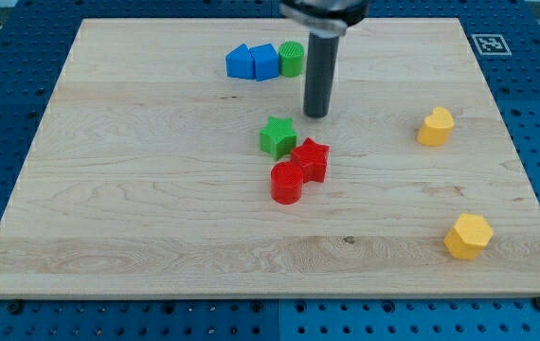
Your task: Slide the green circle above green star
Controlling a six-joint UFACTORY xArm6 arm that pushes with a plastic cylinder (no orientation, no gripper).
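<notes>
The green circle (292, 59) stands near the view's top, touching the right side of a blue block (264, 62). The green star (277, 136) lies at the board's middle, well below the circle. My tip (316, 115) is on the board between them, to the right of both: just up and right of the star and below right of the circle, touching neither.
A second blue block (239, 62) sits left of the first. A red star (311, 158) and a red circle (287, 183) crowd the green star's lower right. A yellow heart (435, 126) and a yellow hexagon (467, 236) lie at the view's right.
</notes>
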